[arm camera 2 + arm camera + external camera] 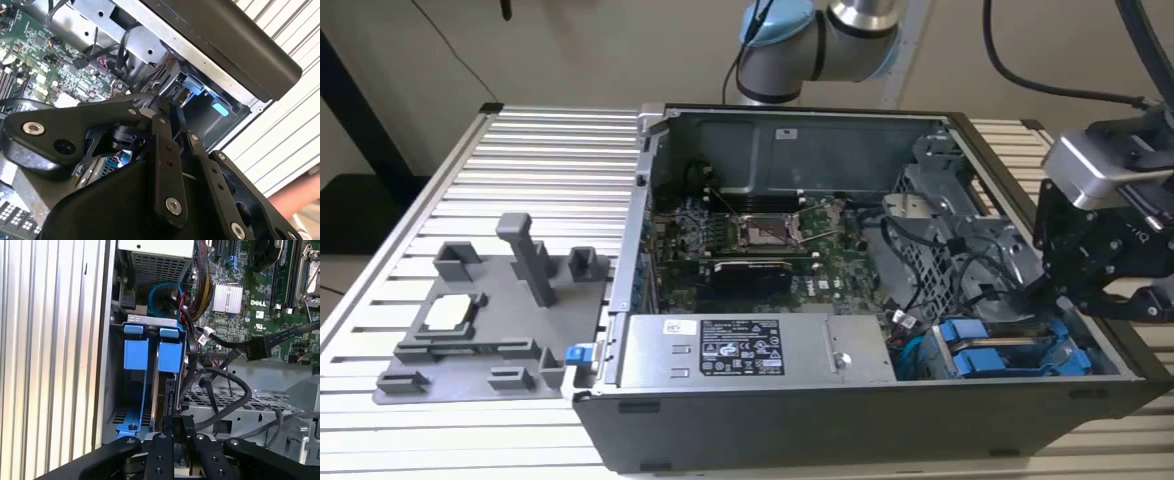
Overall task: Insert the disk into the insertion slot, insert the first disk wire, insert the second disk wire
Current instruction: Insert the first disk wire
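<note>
Exterior view's left: a grey plastic parts fixture [480,320] sat on the ribbed silver aluminium table [520,150]. Middle: an open black tower computer case [854,430], with the silver labelled power-supply box [734,350] along its near wall and the green motherboard [761,235] behind that. Exterior view's right: the grey sheet-metal drive cage [917,360] in the case's corner.

The flat hard-drive disk [169,360] was already seated in the narrow rectangular insertion slot [169,321] of that cage, standing on edge. What showed of it was a bright blue plastic carrier front, a square block with a small tab above, and a thin dark edge of the drive body running back toward me. A second blue-fronted plastic carrier [136,354] stood just beside it in the neighbouring bay, on the case-wall side. Loose black cables [235,390] draped over the cage on the disk's other side. One ended in a flat black connector [256,347] above the motherboard.

My black metal claw [181,429] hung over the disk's rear end, fingers [162,455] drawn together. Something thin was pinched between them.
</note>
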Controlling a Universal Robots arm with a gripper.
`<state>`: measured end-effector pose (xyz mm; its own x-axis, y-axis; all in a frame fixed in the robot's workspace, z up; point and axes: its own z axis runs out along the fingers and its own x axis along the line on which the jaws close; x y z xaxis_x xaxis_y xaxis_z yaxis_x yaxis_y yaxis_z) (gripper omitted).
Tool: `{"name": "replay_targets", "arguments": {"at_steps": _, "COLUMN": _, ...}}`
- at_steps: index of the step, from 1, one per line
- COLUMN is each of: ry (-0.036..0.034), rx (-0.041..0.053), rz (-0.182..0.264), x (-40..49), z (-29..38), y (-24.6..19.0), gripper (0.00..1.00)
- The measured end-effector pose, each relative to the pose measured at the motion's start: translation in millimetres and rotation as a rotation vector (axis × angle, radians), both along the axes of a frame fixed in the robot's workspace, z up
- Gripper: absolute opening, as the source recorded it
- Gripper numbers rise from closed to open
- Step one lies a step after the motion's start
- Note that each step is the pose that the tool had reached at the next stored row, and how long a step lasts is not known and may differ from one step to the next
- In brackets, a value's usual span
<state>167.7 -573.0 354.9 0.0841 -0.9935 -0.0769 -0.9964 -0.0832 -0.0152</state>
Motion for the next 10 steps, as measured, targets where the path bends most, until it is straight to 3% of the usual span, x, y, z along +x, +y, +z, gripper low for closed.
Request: {"name": "replay_targets", "arguments": {"at_steps": 10, "ry": -0.0001, "rx": -0.0010, "rz": -0.006, "x": -0.1, "z": -1.6, "y": 0.0, "gripper": 0.19}}
